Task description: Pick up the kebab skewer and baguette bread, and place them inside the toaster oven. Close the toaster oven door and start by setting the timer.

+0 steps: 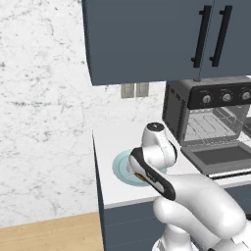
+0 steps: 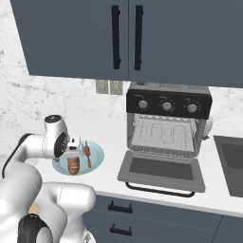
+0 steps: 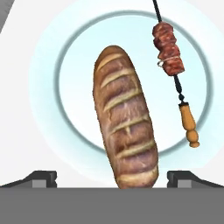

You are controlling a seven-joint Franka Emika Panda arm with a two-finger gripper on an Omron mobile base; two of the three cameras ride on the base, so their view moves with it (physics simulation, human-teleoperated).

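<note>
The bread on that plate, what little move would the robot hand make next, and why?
Probably a short descent straight down, then closing. The gripper is open above the plate, its fingertips on either side of the near end of the baguette bread, not touching it. The kebab skewer lies clear beside it, and the toaster oven door is already down.

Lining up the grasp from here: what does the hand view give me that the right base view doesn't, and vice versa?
Hand view alone: the baguette bread's diagonal slashes and the open end effector straddling the loaf's near end. Right base view alone: the toaster oven with its toaster oven door dropped open. Both: bread and skewer side by side on the plate.
</note>
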